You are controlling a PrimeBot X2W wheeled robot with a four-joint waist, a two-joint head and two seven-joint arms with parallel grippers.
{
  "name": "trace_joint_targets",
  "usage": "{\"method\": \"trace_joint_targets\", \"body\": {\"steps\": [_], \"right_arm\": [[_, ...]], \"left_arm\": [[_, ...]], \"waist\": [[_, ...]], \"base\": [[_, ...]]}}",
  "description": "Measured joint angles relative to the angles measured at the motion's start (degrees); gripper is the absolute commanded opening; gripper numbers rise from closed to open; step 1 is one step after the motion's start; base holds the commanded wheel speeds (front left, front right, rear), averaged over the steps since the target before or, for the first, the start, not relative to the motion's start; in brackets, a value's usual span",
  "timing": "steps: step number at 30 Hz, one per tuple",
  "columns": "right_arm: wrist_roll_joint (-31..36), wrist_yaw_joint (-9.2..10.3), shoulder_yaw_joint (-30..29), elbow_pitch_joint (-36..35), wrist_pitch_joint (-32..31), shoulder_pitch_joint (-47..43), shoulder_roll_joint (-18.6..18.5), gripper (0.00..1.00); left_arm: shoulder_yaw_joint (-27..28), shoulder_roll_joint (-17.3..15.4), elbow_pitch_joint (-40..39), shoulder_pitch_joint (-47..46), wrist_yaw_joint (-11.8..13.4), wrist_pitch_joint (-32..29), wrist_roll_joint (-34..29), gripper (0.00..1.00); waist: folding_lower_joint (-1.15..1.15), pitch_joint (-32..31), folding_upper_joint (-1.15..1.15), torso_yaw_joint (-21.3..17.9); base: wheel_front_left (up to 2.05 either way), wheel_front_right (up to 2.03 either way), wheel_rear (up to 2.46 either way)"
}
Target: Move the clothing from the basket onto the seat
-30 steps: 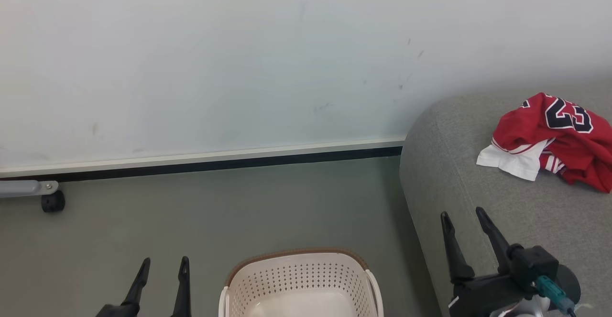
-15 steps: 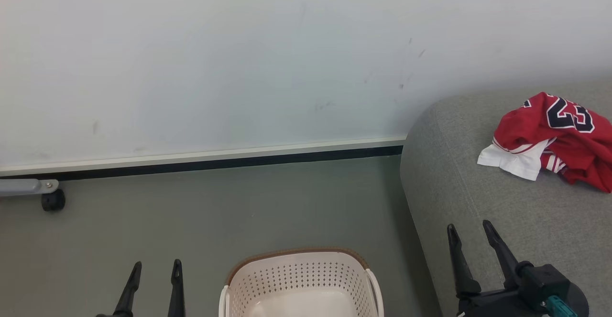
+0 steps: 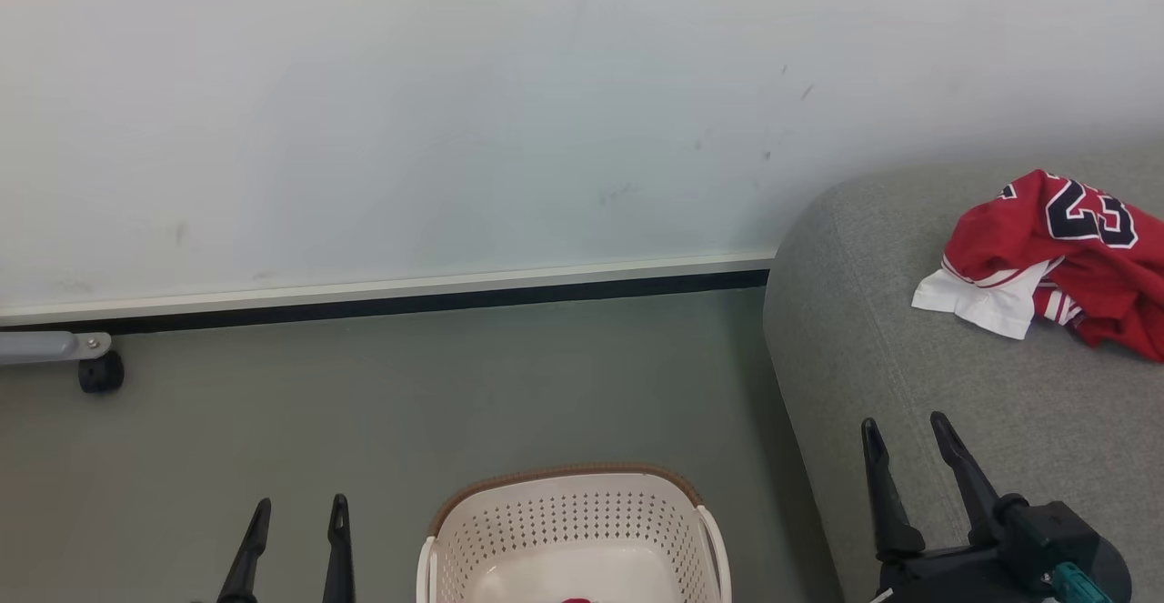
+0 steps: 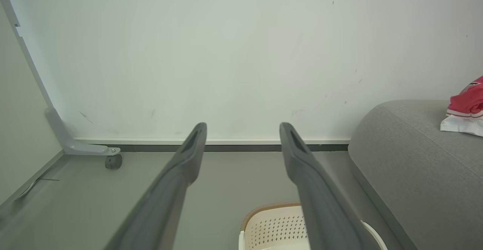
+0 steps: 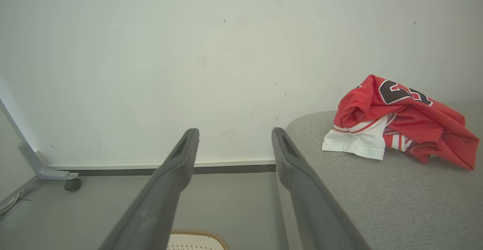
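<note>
A crumpled piece of the clothing [image 3: 1055,257], red with a white panel and dark numerals, lies on the grey seat [image 3: 909,376] at the right. It also shows in the right wrist view, clothing [image 5: 400,125] on the seat [image 5: 377,197]. The cream basket [image 3: 564,521] stands on the floor at bottom centre, with a sliver of red clothing [image 3: 575,599] at the frame edge inside it. My left gripper [image 3: 301,501] is open left of the basket. My right gripper [image 3: 904,421] is open above the seat's front corner, short of the clothing. Neither holds anything.
A pale wall with a dark baseboard [image 3: 409,305] runs behind the grey floor. A grey metal leg on a black caster [image 3: 98,374] stands at the far left by the wall. In the left wrist view the basket [image 4: 271,227] sits beside the seat [image 4: 415,167].
The head camera has tilted slightly, bringing a red scrap into view. My right gripper has drawn back toward the lower right; my left gripper has barely moved.
</note>
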State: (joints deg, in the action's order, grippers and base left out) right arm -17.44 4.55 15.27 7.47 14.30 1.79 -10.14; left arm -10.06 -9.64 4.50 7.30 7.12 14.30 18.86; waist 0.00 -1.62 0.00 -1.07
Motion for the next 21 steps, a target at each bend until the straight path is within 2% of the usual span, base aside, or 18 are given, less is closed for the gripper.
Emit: {"method": "trace_joint_targets", "body": {"steps": [11, 21], "right_arm": [[0.18, 0.11, -1.42, -1.92, 0.00, -0.05, -0.34, 1.00], [0.44, 0.67, -3.85, -5.01, 0.00, 1.31, -0.93, 1.00]], "left_arm": [[-0.47, 0.37, -0.68, 0.18, -0.01, 0.00, -1.16, 1.00], [-3.55, 0.25, 0.18, -3.88, -1.18, 0.00, -2.88, 1.00]], "waist": [[0.00, 2.17, 0.00, -0.11], [0.01, 7.85, 0.00, -0.52]], "base": [[0.00, 0.00, 0.00], [0.00, 0.00, 0.00]]}}
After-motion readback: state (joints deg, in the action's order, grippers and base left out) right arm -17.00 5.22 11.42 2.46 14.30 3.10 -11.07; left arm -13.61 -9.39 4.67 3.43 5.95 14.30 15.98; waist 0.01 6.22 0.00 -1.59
